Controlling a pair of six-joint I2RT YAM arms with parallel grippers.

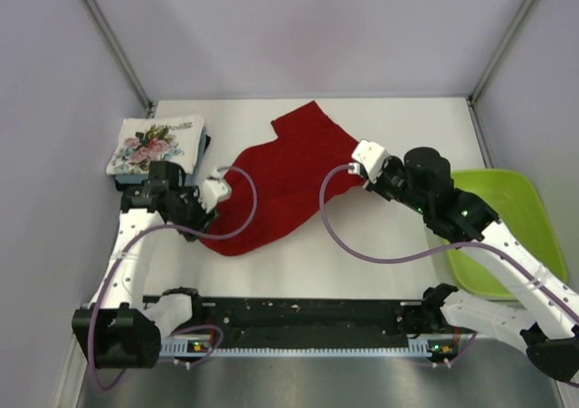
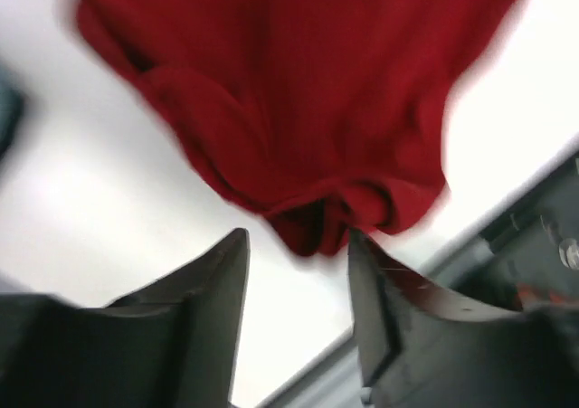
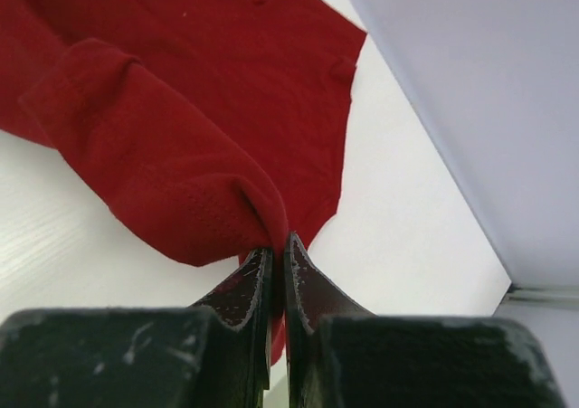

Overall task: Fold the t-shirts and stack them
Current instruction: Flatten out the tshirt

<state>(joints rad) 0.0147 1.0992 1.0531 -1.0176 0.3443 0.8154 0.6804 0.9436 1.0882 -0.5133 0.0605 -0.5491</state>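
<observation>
A plain deep red t-shirt lies spread and rumpled on the white table. My right gripper is at its right edge, shut on a raised fold of the red cloth; its tips pinch the fold. My left gripper is at the shirt's lower left corner, open, with a bunched red hem just beyond its tips, not held. A folded white floral-print shirt tops a small stack at the far left, with a light blue and a dark layer under it.
A lime-green plastic tray sits at the right, beside the right arm. Purple cables loop from both arms over the table. Grey walls close the back and sides. A black rail runs along the near edge.
</observation>
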